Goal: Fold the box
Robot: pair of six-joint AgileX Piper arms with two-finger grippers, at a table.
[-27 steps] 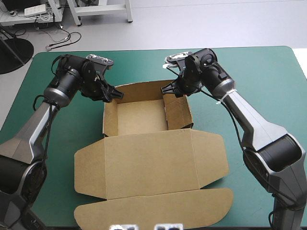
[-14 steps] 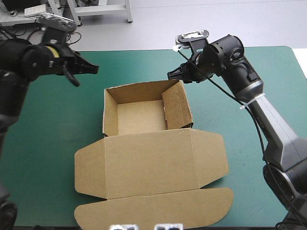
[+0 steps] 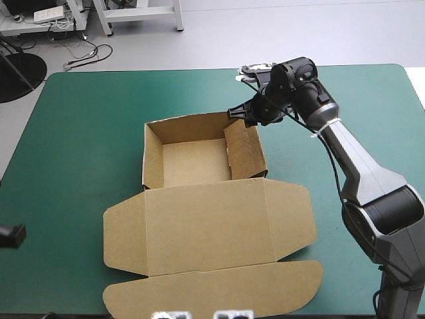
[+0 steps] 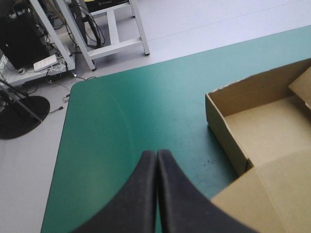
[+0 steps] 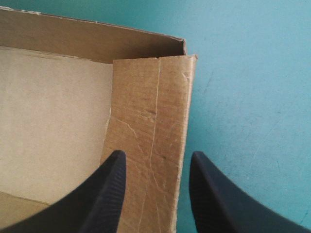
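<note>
The brown box (image 3: pixel 199 149) stands mid-table as an open tray with its walls raised. Its lid (image 3: pixel 206 226) lies flat toward the table's front edge. My right gripper (image 3: pixel 239 114) hovers at the tray's far right corner. In the right wrist view it (image 5: pixel 156 162) is open, its black fingers either side of the creased right wall (image 5: pixel 150 126) and just above it. My left gripper (image 4: pixel 156 154) is shut on nothing, raised over the teal-green cover left of the tray's left wall (image 4: pixel 226 131). In the high view only a small black part of the left arm (image 3: pixel 10 236) shows.
The lid's long curved flap (image 3: pixel 212 292) reaches close to the table's front edge, and its side flaps (image 3: pixel 123 232) spread left and right. Bare teal-green cover (image 3: pixel 86 146) lies left of the tray and beyond it to the far edge.
My left arm has drawn back from the tray's far left corner, up and off to the left, and its fingers have shut. My right gripper rose, then came back down to the far right corner.
</note>
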